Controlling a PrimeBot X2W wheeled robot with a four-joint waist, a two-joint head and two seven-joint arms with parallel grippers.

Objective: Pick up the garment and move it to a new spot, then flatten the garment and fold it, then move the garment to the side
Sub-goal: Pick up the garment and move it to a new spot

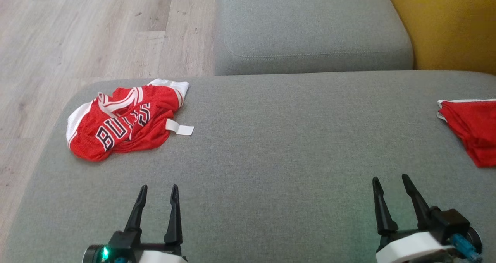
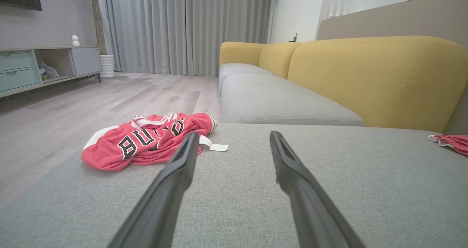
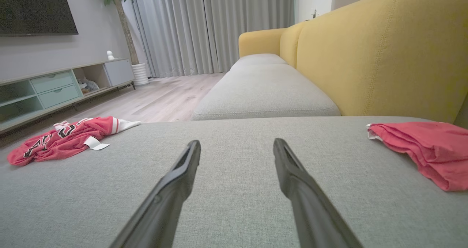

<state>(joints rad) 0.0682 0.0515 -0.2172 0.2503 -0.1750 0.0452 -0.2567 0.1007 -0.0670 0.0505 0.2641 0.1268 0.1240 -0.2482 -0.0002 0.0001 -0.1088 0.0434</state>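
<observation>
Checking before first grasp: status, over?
Left hand open, empty. Right hand open, empty. Red jersey crumpled, cushion's left end, untouched. Bare cushion between; second red garment far right.

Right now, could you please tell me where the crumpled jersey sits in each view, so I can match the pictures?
Head view: jersey at upper left, on the grey cushion.
Left wrist view: jersey left of centre, mid-height.
Right wrist view: jersey far left, mid-height.
Shared landmark: the red cloth at the right edge of each view.
</observation>
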